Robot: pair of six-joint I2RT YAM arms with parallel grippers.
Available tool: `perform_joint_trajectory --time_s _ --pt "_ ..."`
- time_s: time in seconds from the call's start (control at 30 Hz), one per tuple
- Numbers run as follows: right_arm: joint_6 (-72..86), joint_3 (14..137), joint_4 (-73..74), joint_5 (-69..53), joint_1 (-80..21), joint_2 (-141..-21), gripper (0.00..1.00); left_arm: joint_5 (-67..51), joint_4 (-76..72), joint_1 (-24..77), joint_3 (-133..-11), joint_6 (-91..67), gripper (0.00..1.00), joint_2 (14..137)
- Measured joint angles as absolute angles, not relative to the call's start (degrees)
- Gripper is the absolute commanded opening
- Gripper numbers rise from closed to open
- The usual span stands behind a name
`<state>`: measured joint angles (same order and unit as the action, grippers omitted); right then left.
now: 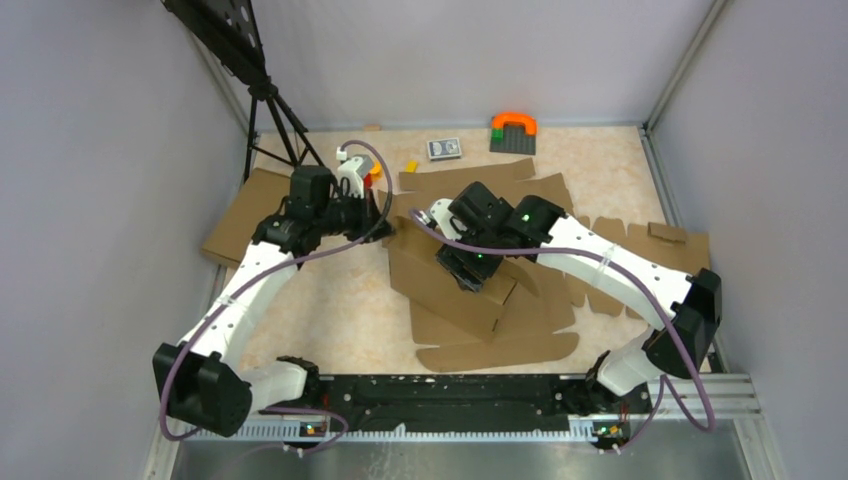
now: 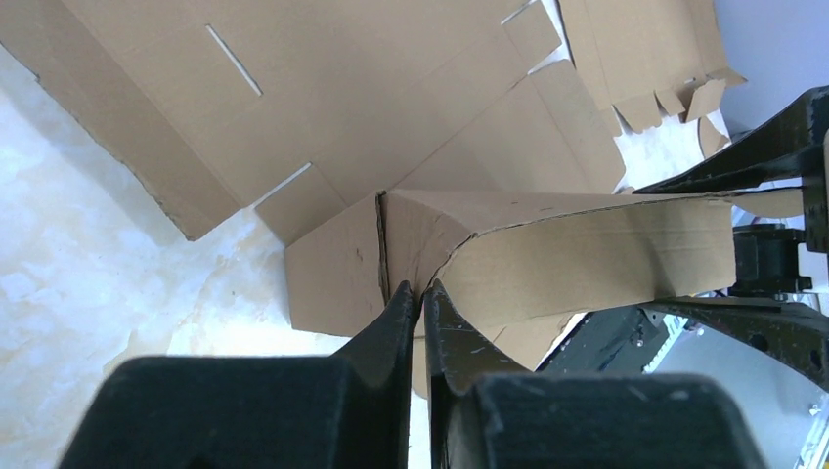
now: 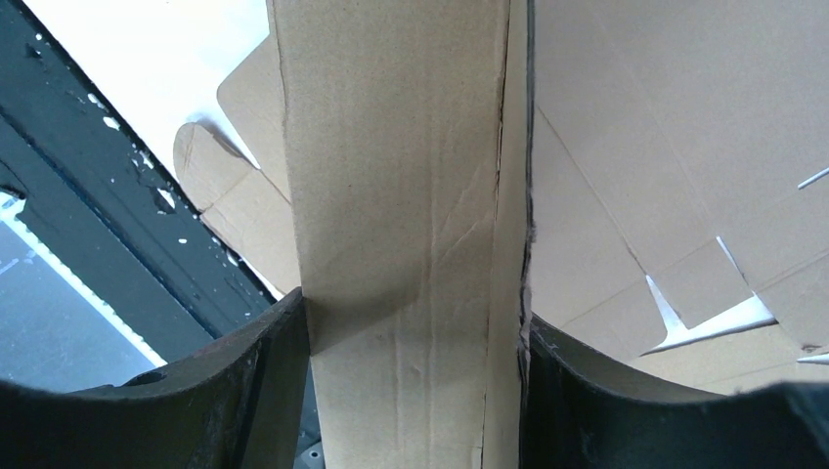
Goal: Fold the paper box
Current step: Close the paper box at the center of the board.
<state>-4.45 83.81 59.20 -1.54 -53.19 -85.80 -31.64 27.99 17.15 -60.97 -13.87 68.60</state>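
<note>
While left fingers (image 2: pixel 389 327) pinch paper box (image 1: pixel 452 298) edge, right fingers (image 3: pixel 279 386) clamp wall.

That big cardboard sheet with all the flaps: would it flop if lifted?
Probably it hinges at creases: the paper box curves where the left gripper pinches it, while panels look flat. It looks thin, so likely light. The wall in the right gripper stands straight.
</note>
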Motion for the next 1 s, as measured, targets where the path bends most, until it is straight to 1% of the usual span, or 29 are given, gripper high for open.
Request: perform_joint_trajectory --time_s 0.23,0.27,0.33,0.4,0.43,0.5,0.53,0.6,0.67,0.83,0.87,0.97,1.0 --pt "-4.5 84.1 59.4 -1.4 -53.3 -86.1 0.47 -31.0 29.0 17.2 -60.2 -13.3 0.05 67.8" --pt "-4.5 84.2 59.4 -1.3 -53.4 -86.1 0.47 -31.0 29.1 17.2 -60.2 -13.2 0.08 67.7" --pt "-4.5 84.2 59.4 -1.1 -53.6 -86.1 0.47 -30.6 29.4 17.2 -60.2 -13.0 0.19 67.4" --pt "-4.4 84.2 59.5 -1.1 -53.6 -86.2 0.49 -30.3 30.4 17.3 -60.2 -12.7 0.23 67.1" --pt "-4.4 84.4 59.6 -1.1 -53.8 -86.2 0.52 -30.1 31.0 17.3 -60.1 -12.6 0.26 67.0" --pt "-4.3 84.5 59.6 -1.0 -53.9 -86.3 0.59 -29.6 32.2 17.3 -59.7 -12.5 0.27 66.7" --pt "-4.3 84.6 59.6 -0.9 -54.0 -86.4 0.6 -29.4 32.7 17.3 -59.6 -12.5 0.27 66.6" --pt "-4.3 84.9 59.9 -0.1 -54.5 -86.7 0.6 -29.0 33.5 17.3 -59.5 -12.4 0.29 66.3" --pt "-4.3 85.3 59.7 0.6 -55.1 -87.0 0.58 -28.8 33.8 17.3 -59.5 -12.3 0.35 65.8" --pt "-4.3 85.3 59.7 1.0 -55.5 -87.1 0.57 -27.2 35.0 17.3 -59.7 -11.8 0.41 65.5" --pt "-4.3 85.3 59.7 1.0 -55.5 -87.1 0.57 -26.6 35.5 17.3 -59.9 -11.8 0.44 65.5" --pt "-4.3 85.3 59.7 1.0 -55.5 -87.1 0.57 -24.8 37.0 17.2 -61.1 -11.1 0.58 65.3" --pt "-4.3 85.3 59.7 1.0 -55.5 -87.1 0.56 -24.3 37.2 17.1 -61.6 -10.5 0.6 65.0"
